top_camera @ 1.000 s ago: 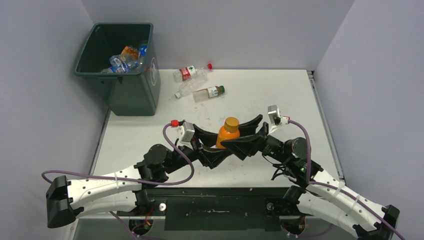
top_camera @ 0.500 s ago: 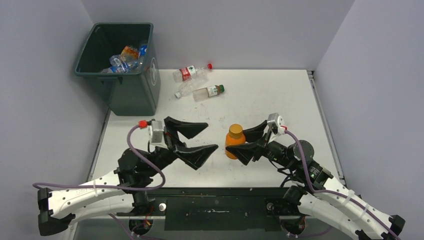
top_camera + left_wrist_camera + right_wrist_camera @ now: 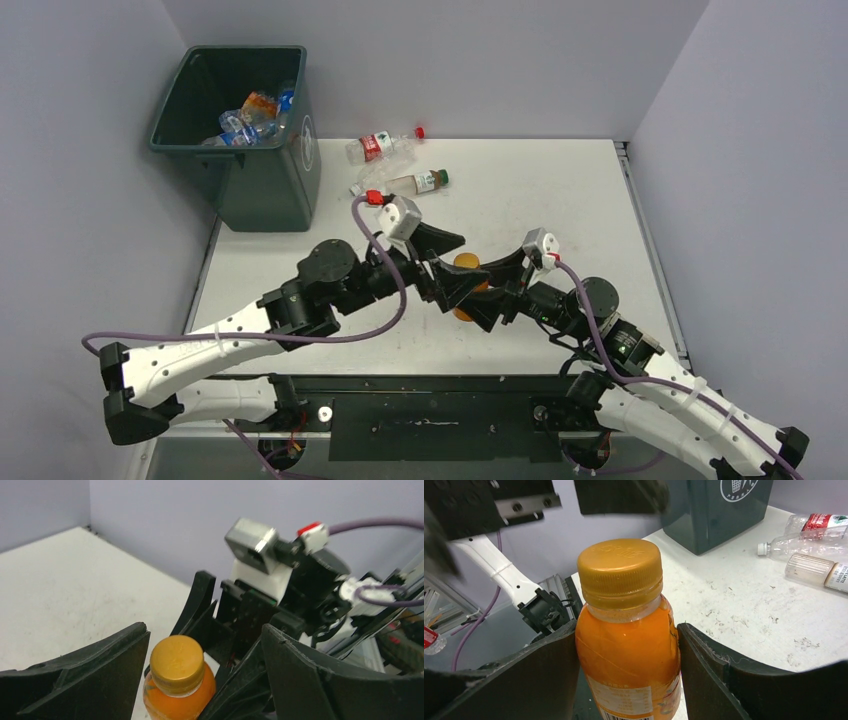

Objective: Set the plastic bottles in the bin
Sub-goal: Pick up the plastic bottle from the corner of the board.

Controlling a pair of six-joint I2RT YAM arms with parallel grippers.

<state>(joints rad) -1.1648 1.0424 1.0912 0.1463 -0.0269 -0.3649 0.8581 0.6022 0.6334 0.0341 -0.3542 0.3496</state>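
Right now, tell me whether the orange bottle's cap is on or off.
On: the gold cap covers the neck of the orange bottle, both wrist views.

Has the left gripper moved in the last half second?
Yes. The left gripper swung right, farther from the bin; its open fingers now flank the orange bottle held by the right gripper.

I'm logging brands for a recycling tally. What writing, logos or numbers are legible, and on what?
No text is legible enough to quote.
On the bin, round sticker: bin pictogram above lettering, blurred.
On the orange bottle, cap: embossed marks, unreadable.
Its label: barcode and small print, too blurred.
On the clear bottle, red label: too small.
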